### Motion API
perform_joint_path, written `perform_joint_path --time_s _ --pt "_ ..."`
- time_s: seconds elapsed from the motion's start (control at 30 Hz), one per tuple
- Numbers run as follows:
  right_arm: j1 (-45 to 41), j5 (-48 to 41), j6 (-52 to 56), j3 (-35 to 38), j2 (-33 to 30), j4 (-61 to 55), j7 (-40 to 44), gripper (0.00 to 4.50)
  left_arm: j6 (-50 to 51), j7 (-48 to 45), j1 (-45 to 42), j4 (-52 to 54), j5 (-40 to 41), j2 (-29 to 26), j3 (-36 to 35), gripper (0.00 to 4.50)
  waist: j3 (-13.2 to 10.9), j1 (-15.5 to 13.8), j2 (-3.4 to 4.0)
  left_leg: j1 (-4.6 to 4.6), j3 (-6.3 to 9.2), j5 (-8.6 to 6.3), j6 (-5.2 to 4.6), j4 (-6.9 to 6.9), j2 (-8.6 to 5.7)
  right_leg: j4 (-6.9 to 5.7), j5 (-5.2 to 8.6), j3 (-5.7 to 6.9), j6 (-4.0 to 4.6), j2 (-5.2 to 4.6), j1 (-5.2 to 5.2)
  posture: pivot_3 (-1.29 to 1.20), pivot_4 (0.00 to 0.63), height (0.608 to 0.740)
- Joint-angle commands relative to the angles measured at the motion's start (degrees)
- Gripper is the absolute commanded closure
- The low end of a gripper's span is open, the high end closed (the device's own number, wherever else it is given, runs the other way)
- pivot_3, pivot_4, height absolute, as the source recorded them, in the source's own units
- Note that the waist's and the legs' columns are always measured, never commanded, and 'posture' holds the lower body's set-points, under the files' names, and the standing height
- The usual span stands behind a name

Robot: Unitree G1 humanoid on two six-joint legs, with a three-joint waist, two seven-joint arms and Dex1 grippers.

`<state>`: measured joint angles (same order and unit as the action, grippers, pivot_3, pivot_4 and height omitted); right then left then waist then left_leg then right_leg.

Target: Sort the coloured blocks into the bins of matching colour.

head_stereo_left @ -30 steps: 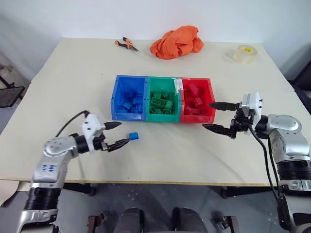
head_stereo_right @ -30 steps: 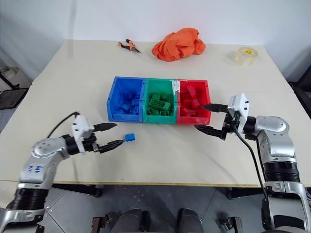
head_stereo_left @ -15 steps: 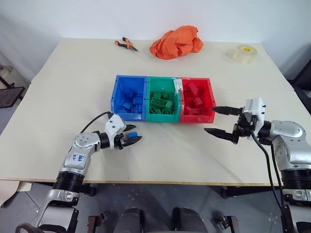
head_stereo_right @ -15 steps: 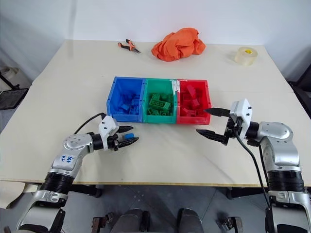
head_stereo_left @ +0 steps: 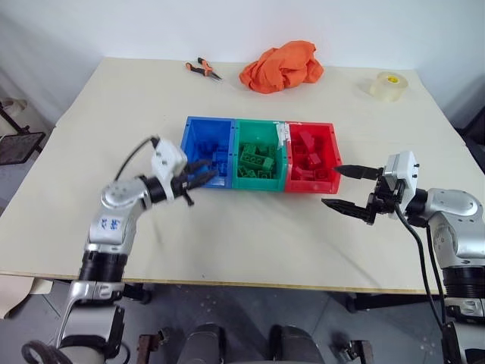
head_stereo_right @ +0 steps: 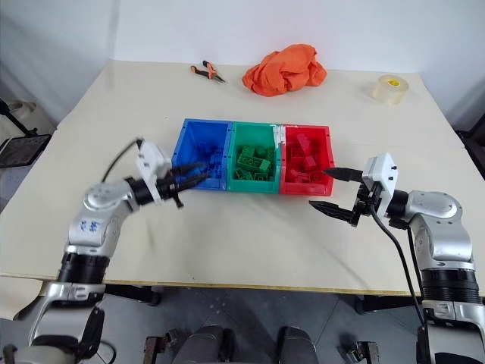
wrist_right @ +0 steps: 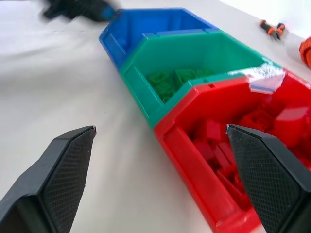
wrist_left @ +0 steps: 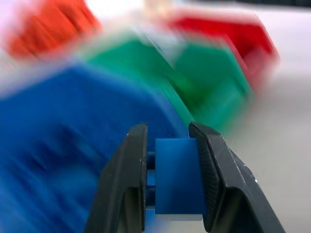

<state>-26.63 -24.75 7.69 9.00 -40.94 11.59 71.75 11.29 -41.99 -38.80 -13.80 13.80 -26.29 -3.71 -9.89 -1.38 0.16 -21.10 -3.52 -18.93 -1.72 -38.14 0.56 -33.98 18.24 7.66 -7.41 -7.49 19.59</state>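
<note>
My left gripper (head_stereo_left: 204, 174) is shut on a small blue block (wrist_left: 177, 182), held well above the table at the front wall of the blue bin (head_stereo_left: 207, 120). The green bin (head_stereo_left: 258, 122) and the red bin (head_stereo_left: 311, 125) join it in a row to the right. Each bin holds several blocks of its own colour, such as green ones (head_stereo_left: 256, 161) and red ones (head_stereo_left: 307, 159). My right gripper (head_stereo_left: 331, 185) is open and empty, just right of the red bin's front corner, pointing at the bins (wrist_right: 194, 92).
At the far side of the table lie an orange cloth (head_stereo_left: 280, 67), orange-handled pliers (head_stereo_left: 201, 69) and a clear tape roll (head_stereo_left: 388, 83). Bare tabletop (head_stereo_left: 250, 227) stretches in front of the bins to the near edge.
My left gripper closed on the blue block that lay on the table, then lifted it and carried it up to the blue bin's front. The right gripper stayed where it was, open.
</note>
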Motion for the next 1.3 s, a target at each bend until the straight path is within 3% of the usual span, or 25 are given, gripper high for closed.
perform_joint_path --time_s 0.03,0.13,0.4,0.63,0.7,0.83,1.07,1.3 --pt "-1.5 -0.8 -0.8 0.4 0.3 0.2 0.1 0.0 -2.5 6.4 -4.8 -8.2 -2.8 0.6 -1.8 3.56 0.0 0.0 0.0 0.0 -0.02 0.0 -0.01 0.01 0.0 0.02 -0.01 0.0 -0.01 0.01 0.0 0.0 0.15 0.74" --pt "-1.8 -0.7 -0.9 0.4 0.4 0.5 0.2 0.0 -4.9 6.4 -6.1 -11.8 -3.8 0.8 -0.8 2.61 0.0 0.2 -0.01 0.01 -0.07 0.01 -0.01 0.03 0.0 -0.01 -0.01 0.0 -0.02 0.03 0.03 0.0 0.15 0.74" --pt "-1.2 -1.0 -1.0 0.8 0.1 0.2 0.2 0.0 -3.2 1.1 -3.9 -4.9 1.2 0.5 -2.4 0.09 0.0 0.1 -0.03 -0.04 -0.09 0.01 -0.01 0.02 0.02 0.0 -0.01 -0.03 -0.03 0.04 0.08 0.0 0.15 0.74" --pt "-2.0 -0.4 -1.7 0.8 -1.6 2.5 2.7 0.0 11.1 -7.6 8.1 14.6 11.6 -7.2 -4.5 0.03 0.0 0.7 -0.02 -0.01 -0.08 0.01 0.0 0.05 0.09 0.0 -0.01 -0.06 -0.03 0.07 0.08 0.0 0.15 0.74" --pt "-2.3 0.1 -2.1 0.7 -3.0 4.1 4.6 0.0 11.0 -10.5 13.9 19.5 13.8 -9.9 -6.6 0.03 0.0 1.0 -0.01 0.02 -0.08 0.01 0.0 0.06 0.1 0.0 -0.01 -0.09 -0.02 0.06 0.06 0.0 0.15 0.74" --pt "-2.8 0.6 -3.1 1.0 -5.5 7.4 7.4 0.0 12.4 -14.8 21.8 23.0 19.1 -14.1 -12.3 0.03 0.0 1.4 -0.01 0.0 0.0 0.01 0.0 0.08 0.12 0.07 0.01 -0.15 0.02 0.02 0.03 0.0 0.15 0.74" --pt "-2.5 1.4 -4.4 1.7 -8.8 12.8 10.1 0.0 9.7 -18.2 34.6 25.4 18.7 -19.6 -20.3 0.03 0.0 1.6 0.03 0.02 0.04 -0.02 0.04 0.13 0.12 0.13 0.04 -0.35 0.08 -0.07 -0.01 0.0 0.15 0.74" --pt "-3.4 2.3 -6.2 1.8 -8.9 17.9 10.0 0.0 7.2 -15.6 35.4 23.7 20.3 -17.3 -23.0 0.03 0.0 1.4 0.03 0.01 0.05 -0.02 0.05 0.1 0.12 0.14 0.05 -0.42 0.1 -0.18 -0.03 0.0 0.15 0.74"
